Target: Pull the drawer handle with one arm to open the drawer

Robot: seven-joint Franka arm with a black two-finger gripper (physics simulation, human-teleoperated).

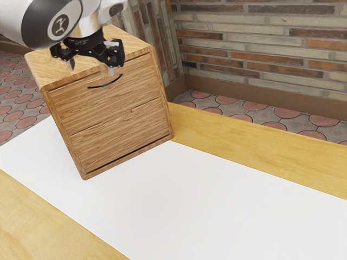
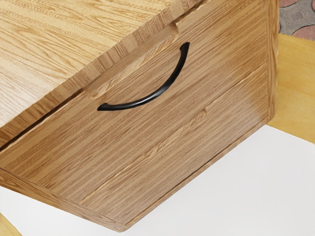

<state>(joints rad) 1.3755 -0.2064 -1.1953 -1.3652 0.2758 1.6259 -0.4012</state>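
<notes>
Above the curved black drawer handle (image 1: 105,84), at its 12 o'clock, jaws hang apart. Best: drop, straddle its middle, pull squarely outward.

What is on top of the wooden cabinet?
Above the cabinet's front edge hangs the open gripper, over the black handle. The arm covers part of the top, but nothing is seen lying on it.

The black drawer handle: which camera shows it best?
The wrist view: the handle arcs close and whole across the drawer front, nothing covering it. The exterior view shows the handle far smaller, just below the gripper.
</notes>
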